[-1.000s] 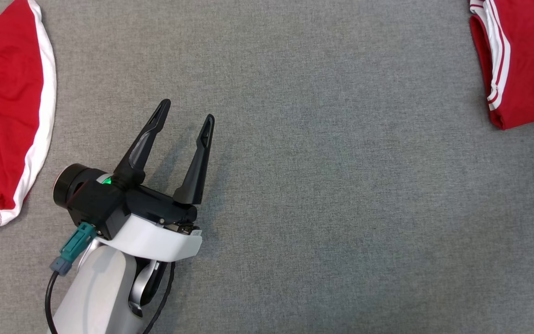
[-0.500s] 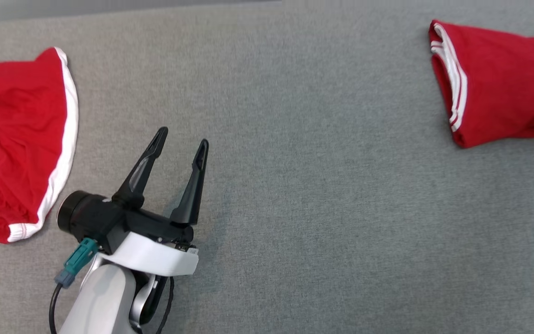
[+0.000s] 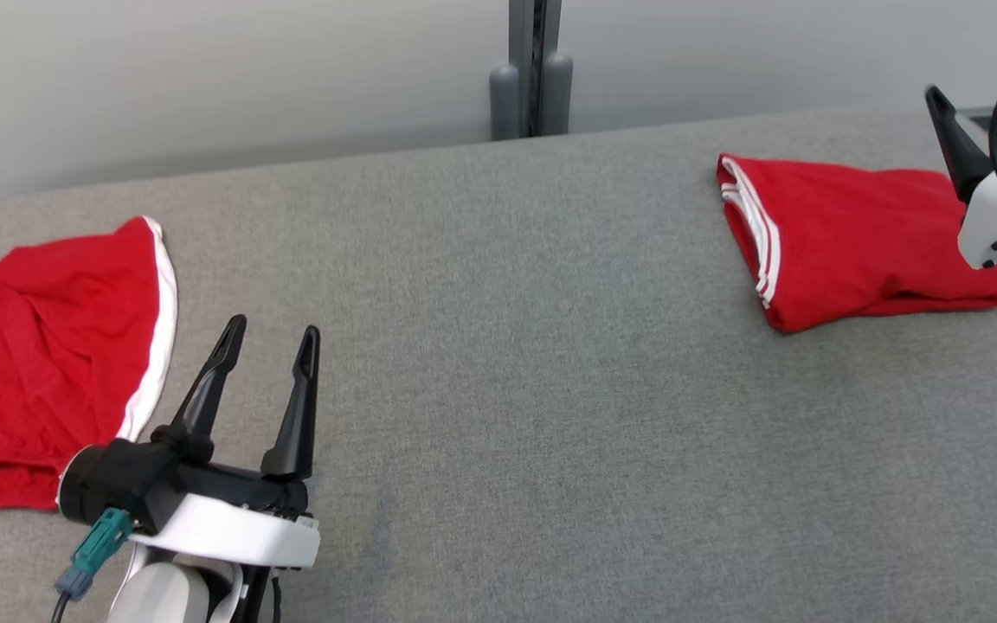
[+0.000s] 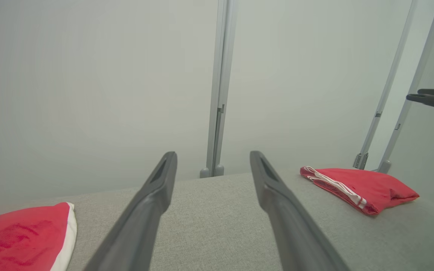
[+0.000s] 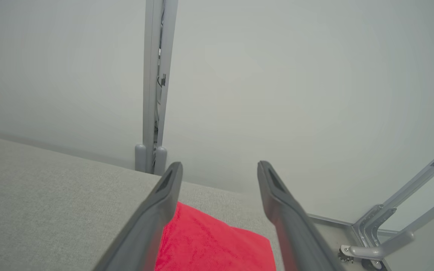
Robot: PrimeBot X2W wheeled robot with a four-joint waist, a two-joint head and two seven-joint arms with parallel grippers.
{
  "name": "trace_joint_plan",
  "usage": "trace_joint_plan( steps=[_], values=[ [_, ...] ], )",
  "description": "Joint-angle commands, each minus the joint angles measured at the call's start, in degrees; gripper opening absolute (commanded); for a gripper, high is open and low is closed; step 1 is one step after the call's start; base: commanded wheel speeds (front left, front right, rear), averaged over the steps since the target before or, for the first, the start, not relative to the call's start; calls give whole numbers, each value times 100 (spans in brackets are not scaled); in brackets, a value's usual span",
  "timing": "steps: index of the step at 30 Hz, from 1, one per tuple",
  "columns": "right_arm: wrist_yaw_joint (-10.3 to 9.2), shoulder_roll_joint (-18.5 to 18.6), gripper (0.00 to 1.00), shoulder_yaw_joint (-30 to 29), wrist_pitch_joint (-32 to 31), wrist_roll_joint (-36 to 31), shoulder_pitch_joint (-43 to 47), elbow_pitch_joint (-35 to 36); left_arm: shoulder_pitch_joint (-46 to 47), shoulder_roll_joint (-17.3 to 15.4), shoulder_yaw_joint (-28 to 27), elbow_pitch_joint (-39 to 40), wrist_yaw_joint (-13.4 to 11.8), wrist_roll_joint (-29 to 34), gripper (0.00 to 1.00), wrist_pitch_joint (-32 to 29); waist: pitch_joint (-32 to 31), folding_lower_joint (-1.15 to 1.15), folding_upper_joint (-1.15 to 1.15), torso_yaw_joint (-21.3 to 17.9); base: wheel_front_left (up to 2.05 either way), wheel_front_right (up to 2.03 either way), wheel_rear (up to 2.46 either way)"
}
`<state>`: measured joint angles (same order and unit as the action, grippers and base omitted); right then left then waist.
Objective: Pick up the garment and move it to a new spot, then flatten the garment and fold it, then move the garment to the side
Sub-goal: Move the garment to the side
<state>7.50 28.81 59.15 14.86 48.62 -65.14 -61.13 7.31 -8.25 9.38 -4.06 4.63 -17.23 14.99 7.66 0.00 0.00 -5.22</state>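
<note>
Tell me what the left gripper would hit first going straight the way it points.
The left gripper points over the table, between the loose red garment and the folded red garment, touching neither. First in line looks like the grey post behind the far edge, though depth is unclear.

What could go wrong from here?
1. The right end effector hangs open over the folded garment; a low sweep could snag it and undo the fold.
2. That garment lies near the far corner of the table; a nudge might push it off.
3. The left end effector is open beside the spread garment and could catch its hem.
</note>
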Motion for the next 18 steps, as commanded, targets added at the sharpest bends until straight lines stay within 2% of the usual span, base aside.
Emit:
trace_joint_plan(
  steps=[1, 5, 8, 12, 18],
  values=[
    [0, 153, 100, -196, 35, -172, 205, 287, -94, -46, -68, 35, -31, -42, 100, 23, -194, 0, 0, -44, 0, 0, 0],
    [0, 457, 100, -1179, 33, -638, 984, 1309, -249, -73, -154, 78, -78, -56, 100, 23, -359, 0, 0, 4, 0, 0, 0],
    [0, 519, 100, -2286, 33, -944, 1967, 2140, -358, -26, -222, 120, -147, -106, 100, 23, -453, 0, 0, 70, 0, 0, 0],
    [1, 190, 100, -3625, 29, -1391, 3470, 3399, -502, 37, -295, 140, -207, -164, 100, 23, -516, 0, 0, 156, 0, 0, 0],
    [0, -494, 100, -4583, 28, -2019, 5124, 4980, -724, 84, -344, 9, -340, -189, 100, 23, -618, 0, 0, 233, 0, 0, 0]
  ],
)
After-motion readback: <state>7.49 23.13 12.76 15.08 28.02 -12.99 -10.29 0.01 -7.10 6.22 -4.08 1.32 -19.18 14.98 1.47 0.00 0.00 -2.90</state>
